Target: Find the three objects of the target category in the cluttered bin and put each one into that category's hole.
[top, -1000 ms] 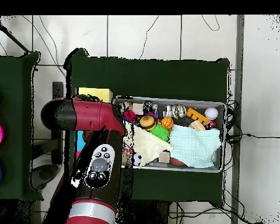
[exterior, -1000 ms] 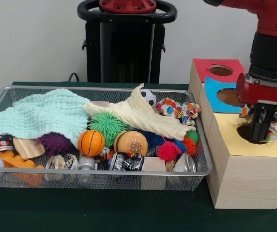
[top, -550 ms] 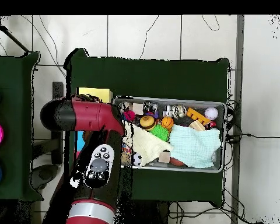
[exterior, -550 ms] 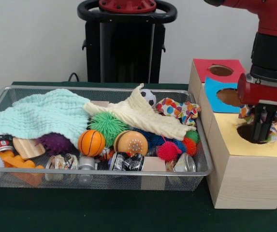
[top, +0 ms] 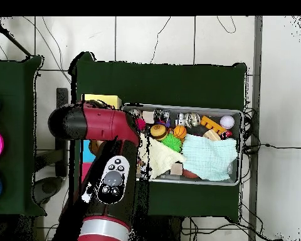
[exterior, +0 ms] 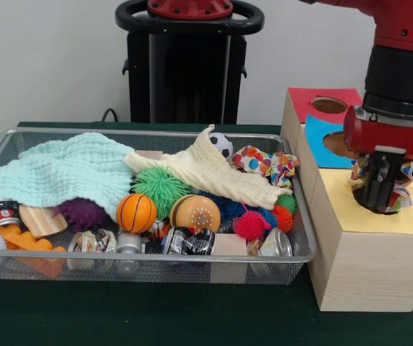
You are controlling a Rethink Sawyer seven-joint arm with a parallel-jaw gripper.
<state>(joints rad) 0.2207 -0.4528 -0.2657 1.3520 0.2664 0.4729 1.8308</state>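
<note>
Gripper [exterior: 380, 189] stands over the yellow-topped section of the wooden box [exterior: 365, 256], directly above the hole there. Against the picture one second earlier it has kept about the same height: then its tips reached down into the hole, and they still do. A patterned cloth [exterior: 401, 180], multicoloured, shows on both sides of the tips; whether the jaws are clenched on it or have let it go cannot be told from either view. In the overhead view the arm [top: 109, 179] covers most of the box, and the tool entirely.

Judgement: the cloth has not gone down the hole. It sits about as high as it did a second ago, as does the gripper, which suggests it is caught on or held by the tool and not delivered. This drop cannot be counted as complete.

A second patterned cloth [exterior: 267, 164] of like print lies at the right end of the wire bin [exterior: 19, 268], against the cream cloth [exterior: 213, 173]. The mint cloth [exterior: 62, 173] covers the bin's left half. Balls, cans and blocks beneath appear undisturbed across all pictures. The bin sits on the green counter [exterior: 156, 317], just beside the box.

If cloths are the target, further items remain in the bin and the search is not finished.
</note>
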